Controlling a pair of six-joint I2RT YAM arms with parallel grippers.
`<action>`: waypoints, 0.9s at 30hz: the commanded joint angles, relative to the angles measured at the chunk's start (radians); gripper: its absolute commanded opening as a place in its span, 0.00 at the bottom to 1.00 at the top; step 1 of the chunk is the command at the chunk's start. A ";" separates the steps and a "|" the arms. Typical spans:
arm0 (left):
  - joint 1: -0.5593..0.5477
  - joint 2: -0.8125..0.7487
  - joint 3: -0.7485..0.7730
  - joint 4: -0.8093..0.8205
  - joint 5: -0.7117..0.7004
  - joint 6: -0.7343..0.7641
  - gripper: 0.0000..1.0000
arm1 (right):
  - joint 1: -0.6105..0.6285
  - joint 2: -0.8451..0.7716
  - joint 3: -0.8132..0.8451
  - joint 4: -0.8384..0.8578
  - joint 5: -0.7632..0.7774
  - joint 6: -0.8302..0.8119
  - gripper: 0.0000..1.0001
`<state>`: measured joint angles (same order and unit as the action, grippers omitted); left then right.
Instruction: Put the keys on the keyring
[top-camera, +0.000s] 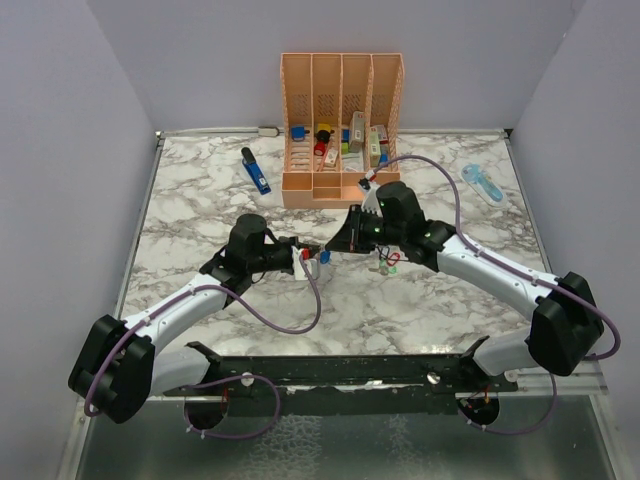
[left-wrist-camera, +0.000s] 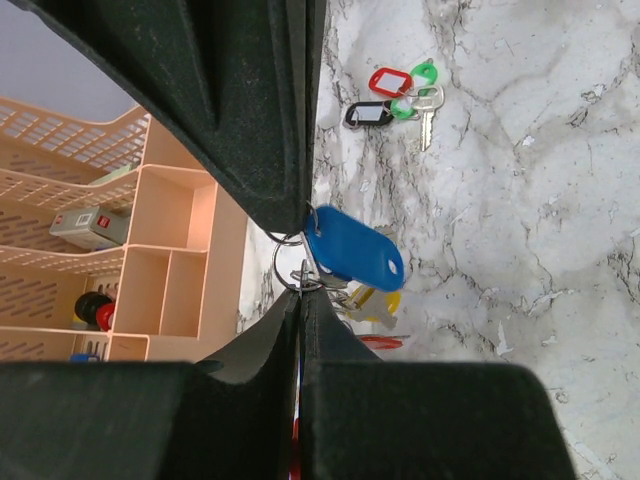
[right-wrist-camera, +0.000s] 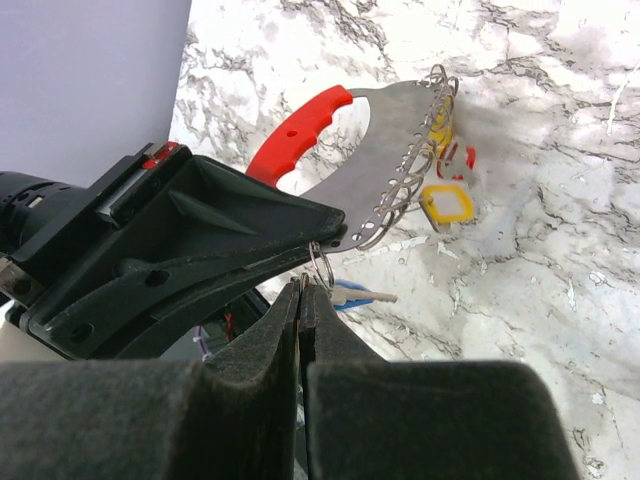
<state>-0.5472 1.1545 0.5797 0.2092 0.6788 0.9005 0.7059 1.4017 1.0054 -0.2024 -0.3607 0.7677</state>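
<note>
**Mid-thread: blue-tag key (left-wrist-camera: 350, 250) going onto keyring (right-wrist-camera: 395, 125)**

Top cam: my L gripper (top-camera: 293, 256) and R gripper (top-camera: 338, 243) meet tip to tip over the centre of the marble surface (top-camera: 200, 220). The bits btw them are too small to sort from here. Loose keys (top-camera: 386, 266) lie just right of centre, under the R wrist. Peach organiser (top-camera: 340, 130) sits at the far edge.

L wrist cam: L fingers are pressed together, narrow. I judge they pinch the keyring's metal edge, tho the contact itself is hidden. The blue tag hangs from a small split ring (left-wrist-camera: 288, 262) right at the tips, w/ the R fingers meeting it from the opposite side.

R wrist cam: R fingers are closed narrow on that split ring. The keyring is held off the surface, w/ a red grip half and a perforated steel half that carries several rings and a yellow tag (right-wrist-camera: 447, 205).

Step, as I read it: getting the split ring through a hole in the plate. Next move needs a small, slow twist w/ R and a firm L. The ring is thin, so slip is a risk.
</note>
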 joint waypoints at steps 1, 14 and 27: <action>-0.010 -0.025 0.022 0.038 -0.005 0.014 0.00 | 0.006 0.012 0.033 0.005 0.026 0.011 0.01; -0.011 -0.031 0.023 0.065 -0.018 -0.007 0.00 | 0.005 0.000 0.012 -0.005 0.045 0.020 0.01; -0.011 -0.055 0.013 0.076 -0.006 -0.016 0.00 | 0.006 -0.041 -0.027 -0.008 0.094 0.047 0.01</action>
<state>-0.5522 1.1313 0.5797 0.2352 0.6651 0.8856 0.7059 1.3911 0.9977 -0.2096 -0.3096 0.8005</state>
